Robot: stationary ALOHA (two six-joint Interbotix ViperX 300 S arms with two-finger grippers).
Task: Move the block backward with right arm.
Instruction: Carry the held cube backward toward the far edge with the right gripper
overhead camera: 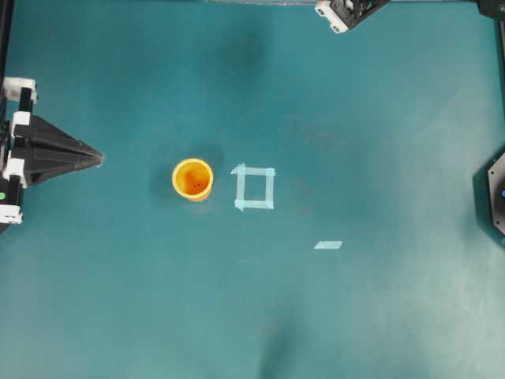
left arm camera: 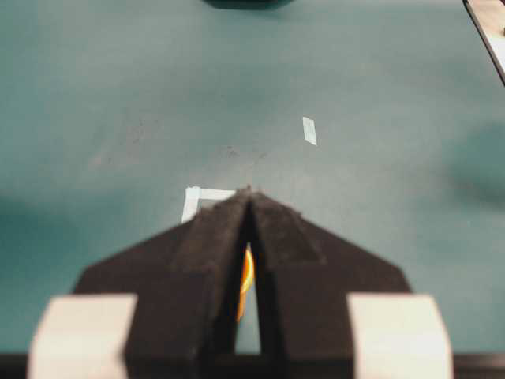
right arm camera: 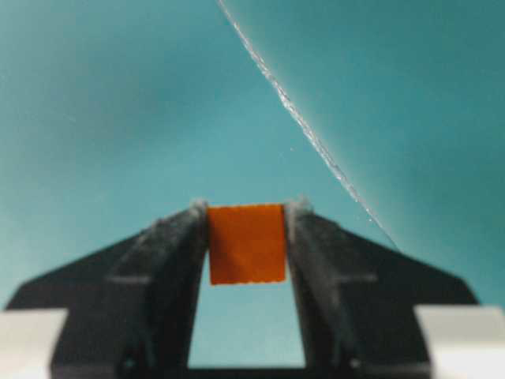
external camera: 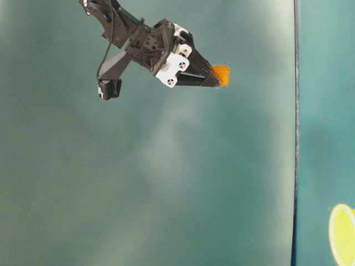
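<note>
- In the right wrist view, the right gripper is clamped on the block; the small orange cube sits between the two finger tips, each side face touching one finger.
- In the table-level view the same block is at the tip of the right gripper, in the air above the teal table, well apart from the cup, of which only a yellow edge shows in the lower right corner.
- In the overhead view only a corner of the right arm shows at the top edge, far behind the cup; the block cannot be seen there.
- The left gripper has its fingers pressed together with nothing between them; it rests at the left of the cup, apart from it.
- The cup stands upright on the table; its inside looks orange with two small dark dots, and I cannot tell what these are.
- Just to the right of the cup lies a tape square, with only bare table inside.
- Further right of the cup and a little nearer lies a short tape strip.
</note>
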